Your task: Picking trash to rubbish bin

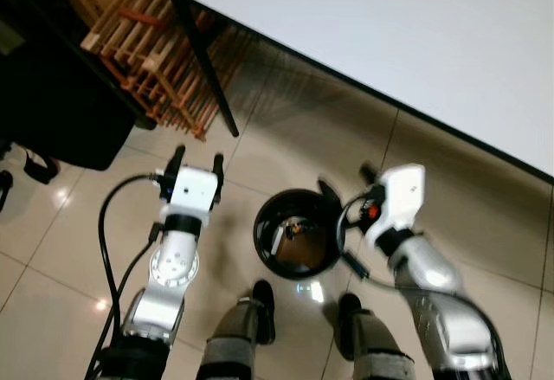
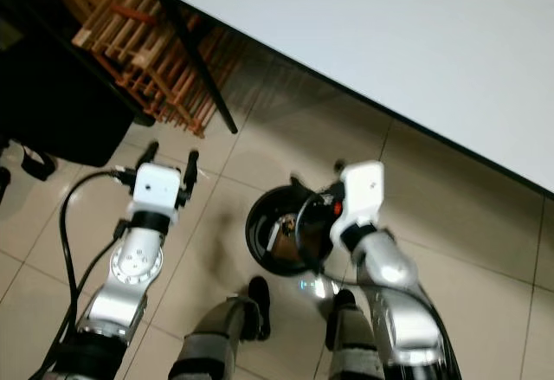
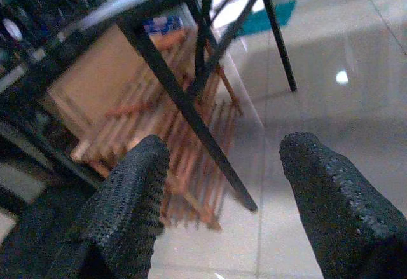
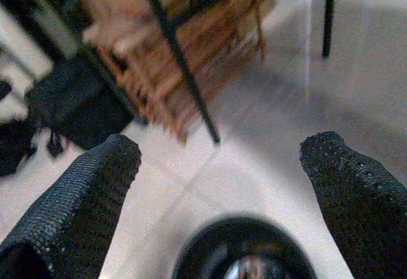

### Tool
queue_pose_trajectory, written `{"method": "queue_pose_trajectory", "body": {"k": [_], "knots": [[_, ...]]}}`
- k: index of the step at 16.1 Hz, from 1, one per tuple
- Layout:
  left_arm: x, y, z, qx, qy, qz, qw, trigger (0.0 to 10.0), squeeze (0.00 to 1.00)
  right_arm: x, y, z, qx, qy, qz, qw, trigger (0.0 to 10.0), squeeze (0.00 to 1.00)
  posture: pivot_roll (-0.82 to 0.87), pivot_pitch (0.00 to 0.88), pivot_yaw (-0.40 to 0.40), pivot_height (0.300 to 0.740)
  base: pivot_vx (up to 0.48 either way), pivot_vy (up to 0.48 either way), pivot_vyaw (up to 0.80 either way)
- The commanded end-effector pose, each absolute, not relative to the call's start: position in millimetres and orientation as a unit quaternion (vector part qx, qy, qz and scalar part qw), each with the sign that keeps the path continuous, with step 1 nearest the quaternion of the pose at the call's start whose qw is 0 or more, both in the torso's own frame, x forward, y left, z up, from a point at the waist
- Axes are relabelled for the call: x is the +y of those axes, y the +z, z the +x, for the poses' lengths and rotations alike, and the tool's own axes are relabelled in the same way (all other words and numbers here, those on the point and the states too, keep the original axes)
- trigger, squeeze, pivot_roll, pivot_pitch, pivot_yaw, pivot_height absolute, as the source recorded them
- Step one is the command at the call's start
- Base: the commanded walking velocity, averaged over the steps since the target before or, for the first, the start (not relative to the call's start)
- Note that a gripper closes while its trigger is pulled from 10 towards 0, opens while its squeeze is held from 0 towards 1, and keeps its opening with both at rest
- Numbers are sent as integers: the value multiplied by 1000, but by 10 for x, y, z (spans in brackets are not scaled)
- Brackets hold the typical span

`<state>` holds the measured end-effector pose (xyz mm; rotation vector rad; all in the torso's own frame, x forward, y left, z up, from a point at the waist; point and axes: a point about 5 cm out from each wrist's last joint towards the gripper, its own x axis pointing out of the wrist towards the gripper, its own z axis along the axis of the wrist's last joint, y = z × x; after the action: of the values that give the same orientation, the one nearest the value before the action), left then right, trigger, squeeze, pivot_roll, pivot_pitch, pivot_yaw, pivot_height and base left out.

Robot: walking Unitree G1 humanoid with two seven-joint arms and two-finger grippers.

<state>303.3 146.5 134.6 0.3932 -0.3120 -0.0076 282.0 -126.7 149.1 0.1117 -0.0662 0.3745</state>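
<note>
Right gripper (image 4: 222, 190) hangs high above the right edge of the black rubbish bin (image 1: 294, 233) with its 2 fingers spread wide and nothing between them, so I'd say whatever trash it carried is in there with the scraps at the bottom. Left gripper (image 3: 219, 203) is spread and empty too, over glossy beige floor tiles (image 1: 277, 151). Beyond that there's a white table (image 1: 389, 25) on black legs and a folded wooden rack (image 1: 164, 60).

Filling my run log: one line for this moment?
right hand: open over bin | left hand: open, empty, beside bin | trash in bin
</note>
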Motion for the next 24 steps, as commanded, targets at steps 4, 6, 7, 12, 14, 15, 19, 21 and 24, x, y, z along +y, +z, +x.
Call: {"method": "queue_pose_trajectory", "body": {"k": [4, 6, 7, 12, 14, 15, 19, 21, 24], "knots": [[1389, 1748, 3029, -209, 2, 204, 956, 10000, 0, -1411, 1941, 2921, -138, 118, 62, 981, 10000, 0, 57, 324, 147, 740, 0, 0, 0], [1385, 1920, 3033, -226, 11, 195, 954, 10000, 0, -1405, 2058, 2934, -161, 116, 61, 978, 10000, 0, 62, 315, 145, 740, 0, 0, 0], [1381, 1967, 3035, -231, 12, 194, 953, 10000, 0, -1409, 2077, 2940, -166, 113, 58, 978, 10000, 0, 62, 315, 145, 740, 0, 0, 0], [1394, 1982, 3139, -222, 11, 176, 959, 10000, 0, -1696, 2073, 3044, -168, 8, 29, 985, 10000, 0, 59, 318, 142, 740, 0, 0, 0], [1421, 1964, 3117, -216, 11, 179, 960, 10000, 0, -1819, 2038, 3037, -163, -12, 17, 986, 10000, 0, 64, 312, 146, 740, 0, 0, 0], [1420, 1946, 3109, -212, 9, 180, 960, 10000, 0, -1863, 2019, 3045, -159, -21, 9, 987, 10000, 0, 70, 305, 145, 740, 0, 0, 0], [1413, 1912, 3101, -210, 7, 178, 961, 10000, 0, -1970, 2061, 3103, -163, -36, -1, 986, 10000, 0, 74, 273, 129, 740, 0, 0, 0], [1399, 1931, 3119, -214, 8, 178, 961, 10000, 0, -1979, 2074, 3140, -164, -32, -4, 986, 10000, 0, 75, 264, 115, 740, 0, 0, 0], [1347, 1925, 3117, -216, 7, 176, 960, 10000, 0, -2004, 2077, 3165, -160, -28, -7, 987, 10000, 0, 68, 262, 88, 740, 0, 0, 0]]}}
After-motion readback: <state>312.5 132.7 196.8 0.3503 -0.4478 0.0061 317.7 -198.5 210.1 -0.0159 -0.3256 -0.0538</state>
